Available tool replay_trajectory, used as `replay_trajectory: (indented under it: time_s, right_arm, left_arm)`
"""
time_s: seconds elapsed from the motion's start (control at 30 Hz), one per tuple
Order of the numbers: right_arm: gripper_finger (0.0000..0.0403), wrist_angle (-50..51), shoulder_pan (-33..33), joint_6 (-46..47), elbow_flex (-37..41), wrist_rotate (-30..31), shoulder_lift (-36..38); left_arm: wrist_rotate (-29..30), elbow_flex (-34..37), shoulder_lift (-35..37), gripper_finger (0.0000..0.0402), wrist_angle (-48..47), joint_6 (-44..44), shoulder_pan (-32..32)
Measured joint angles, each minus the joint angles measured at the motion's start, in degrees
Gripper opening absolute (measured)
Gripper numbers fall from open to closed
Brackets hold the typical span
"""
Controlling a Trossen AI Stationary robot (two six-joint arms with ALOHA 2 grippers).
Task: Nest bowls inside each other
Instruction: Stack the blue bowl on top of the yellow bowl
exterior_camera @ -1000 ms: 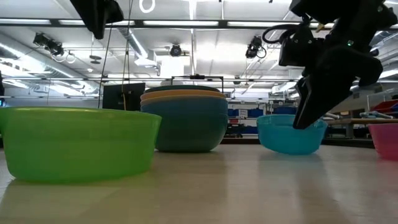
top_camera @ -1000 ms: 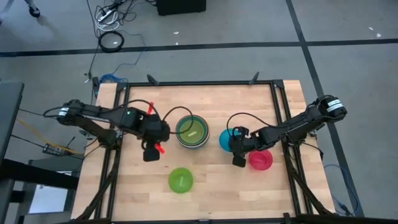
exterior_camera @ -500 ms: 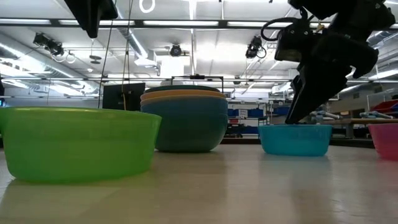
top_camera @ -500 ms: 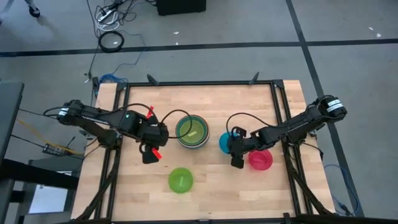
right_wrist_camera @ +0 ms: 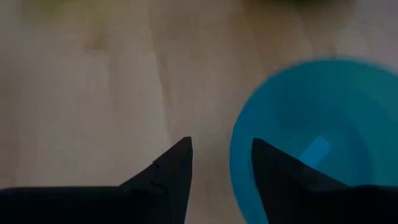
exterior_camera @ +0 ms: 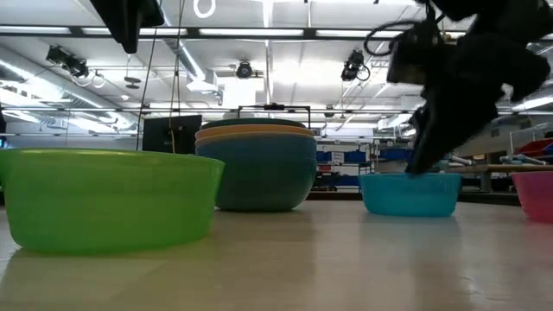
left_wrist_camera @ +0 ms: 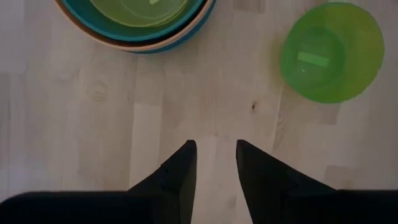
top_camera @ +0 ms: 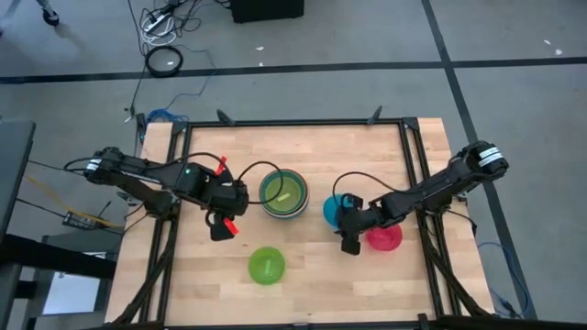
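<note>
The cyan bowl, tilted a second ago, now sits flat on the counter just beside the right jaws, which are released and empty. It is free for re-gripping. The left jaws hover parted, holding nothing, the lime bowl ahead.

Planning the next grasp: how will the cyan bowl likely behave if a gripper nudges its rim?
The cyan bowl looks like thin smooth plastic, so probably light and apt to slide on the wooden table. Its flat base suggests it won't roll, though a rim push might tip it. It probably stays stiff.
</note>
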State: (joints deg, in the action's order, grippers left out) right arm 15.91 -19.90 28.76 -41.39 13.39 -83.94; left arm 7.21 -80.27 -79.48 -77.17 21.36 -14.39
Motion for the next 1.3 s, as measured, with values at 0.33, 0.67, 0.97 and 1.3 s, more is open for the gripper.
replay_trajectory:
  time_s: [0.33,0.67,0.97,1.3]
  right_arm:
    - [0.0133,-4.9,-0.1,-0.9,-0.5,4.0,-12.0]
    - [0.0004,4.7,-1.4,-12.7,-10.7,16.1,-4.9]
    - [0.0001,-9.5,5.2,-33.0,-21.8,13.4,-6.2]
    - [0.0009,-21.6,11.9,-29.4,-22.9,-2.7,-13.4]
  left_arm:
    - [0.2,0.0,0.0,0.0122,-0.1,0.2,0.0]
    - [1.3,0.0,0.0,0.0122,-0.1,1.6,0.0]
    - [-8.2,0.1,0.0,0.0122,0.1,3.2,0.0]
    - [-15.8,9.8,0.0,0.0121,9.8,2.0,-1.2]
